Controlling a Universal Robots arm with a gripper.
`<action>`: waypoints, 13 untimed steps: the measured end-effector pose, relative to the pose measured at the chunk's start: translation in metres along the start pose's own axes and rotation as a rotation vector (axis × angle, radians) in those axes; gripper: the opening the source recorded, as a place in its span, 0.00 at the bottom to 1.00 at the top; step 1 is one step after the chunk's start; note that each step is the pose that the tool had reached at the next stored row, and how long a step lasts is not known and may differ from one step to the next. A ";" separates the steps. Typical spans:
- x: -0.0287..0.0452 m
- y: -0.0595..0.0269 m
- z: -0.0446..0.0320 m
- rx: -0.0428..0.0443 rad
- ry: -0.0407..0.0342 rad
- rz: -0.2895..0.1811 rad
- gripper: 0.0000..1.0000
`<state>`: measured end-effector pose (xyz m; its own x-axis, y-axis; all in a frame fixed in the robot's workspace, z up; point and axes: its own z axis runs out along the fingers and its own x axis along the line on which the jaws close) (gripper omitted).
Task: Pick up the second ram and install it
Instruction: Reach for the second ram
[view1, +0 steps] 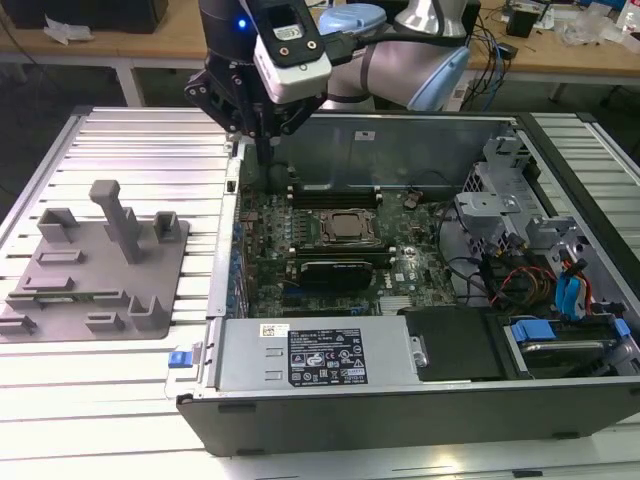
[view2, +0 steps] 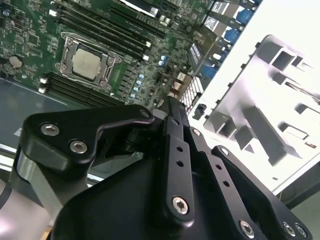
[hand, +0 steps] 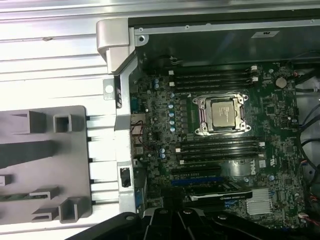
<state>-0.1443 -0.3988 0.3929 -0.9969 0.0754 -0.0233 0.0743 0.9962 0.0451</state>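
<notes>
Over a corner of the computer case (view1: 400, 410), tool (view1: 268, 150) fully closed, well above the motherboard (view1: 425, 262).

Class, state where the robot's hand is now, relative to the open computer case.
In the exterior view, the hand hangs over the computer case's far corner on the exterior view's left, above the edge of the motherboard.
</notes>
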 end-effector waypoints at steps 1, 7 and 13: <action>0.0013 -0.0001 0.0000 0.0000 0.0000 0.000 0.08; 0.0140 -0.0010 -0.0003 0.0000 0.0000 0.000 0.08; 0.0242 -0.0018 -0.0005 0.0000 0.0000 0.000 0.08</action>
<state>-0.1686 -0.3989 0.3928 -0.9969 0.0753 -0.0233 0.0741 0.9962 0.0451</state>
